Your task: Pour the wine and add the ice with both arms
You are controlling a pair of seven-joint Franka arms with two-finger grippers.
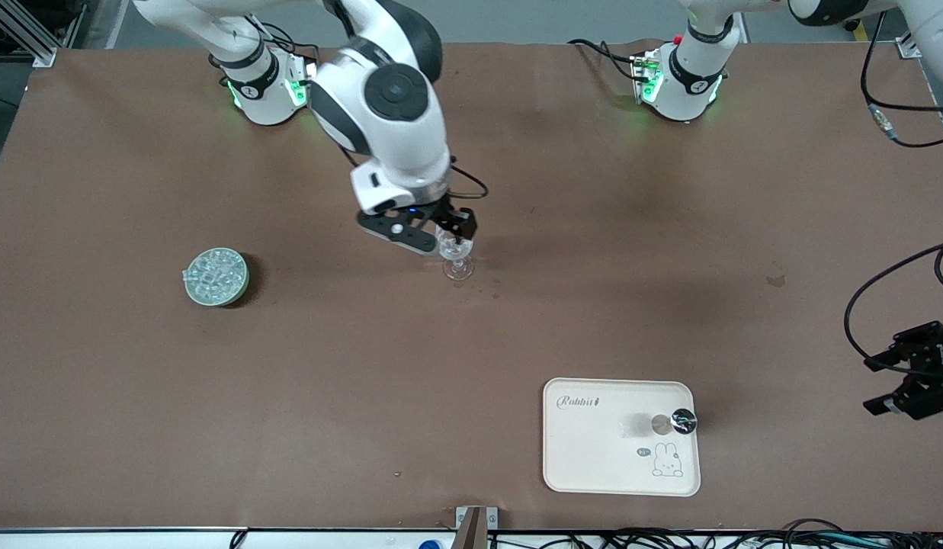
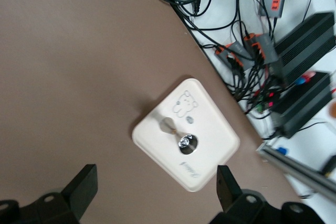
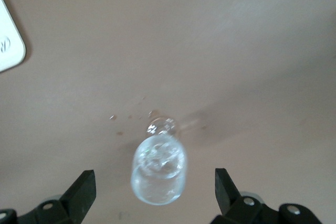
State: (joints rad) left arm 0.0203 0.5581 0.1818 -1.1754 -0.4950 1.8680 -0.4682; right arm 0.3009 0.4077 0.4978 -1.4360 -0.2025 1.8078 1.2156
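Ice in bowl, stemmed cup on tray

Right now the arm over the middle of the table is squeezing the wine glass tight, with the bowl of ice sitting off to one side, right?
Not quite. The right gripper is open: in the right wrist view its fingers stand apart from the wine glass, touching nothing. The bowl of ice does sit apart, toward the right arm's end of the table.

a robotics lab: brown-covered test table, aluminium framing, cables and power supplies alongside.
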